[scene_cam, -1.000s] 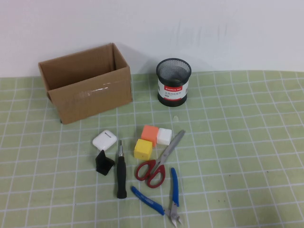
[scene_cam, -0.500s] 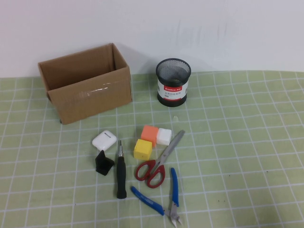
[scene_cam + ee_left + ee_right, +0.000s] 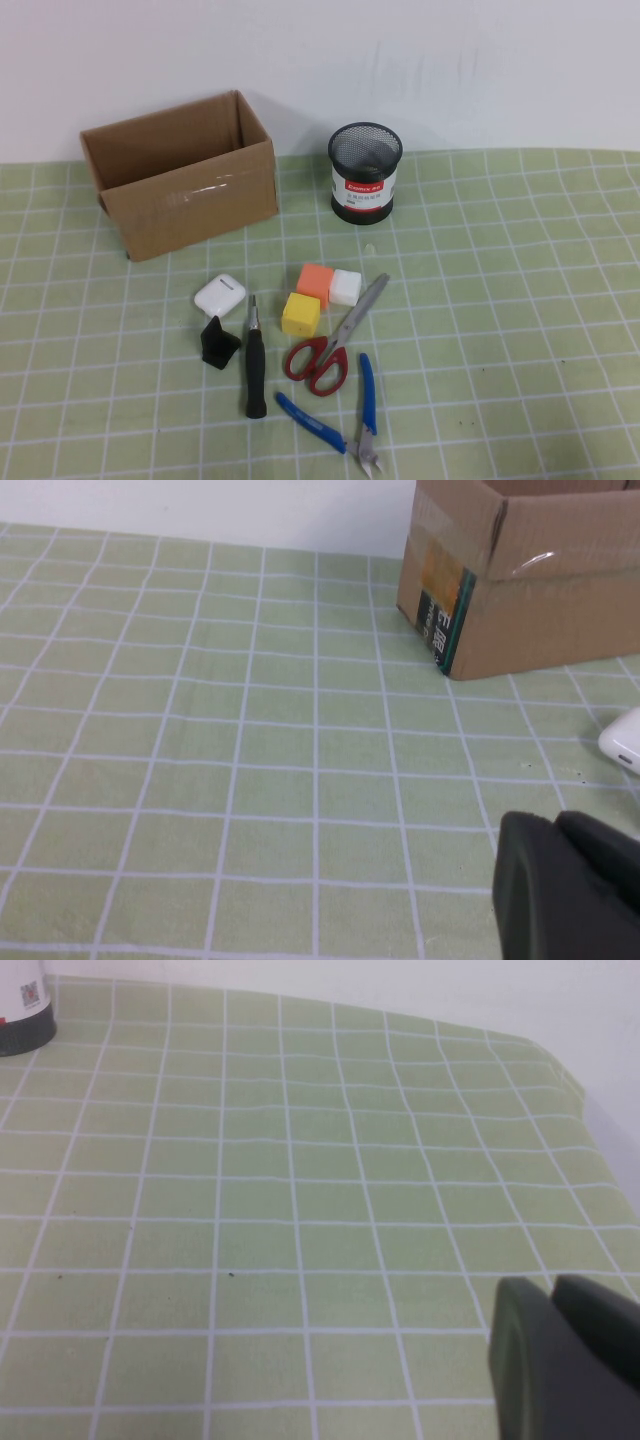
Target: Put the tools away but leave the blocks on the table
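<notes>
On the green grid table lie three tools: a black-handled screwdriver, red-handled scissors and blue-handled pliers. An orange block, a white block and a yellow block cluster just behind them. Neither arm shows in the high view. My left gripper hangs shut and empty over bare mat, near the cardboard box. My right gripper is also shut and empty, over the mat's right part.
An open cardboard box stands at the back left. A black mesh pen cup stands at the back centre, its base in the right wrist view. A white earbud case and a small black angled piece lie left of the screwdriver.
</notes>
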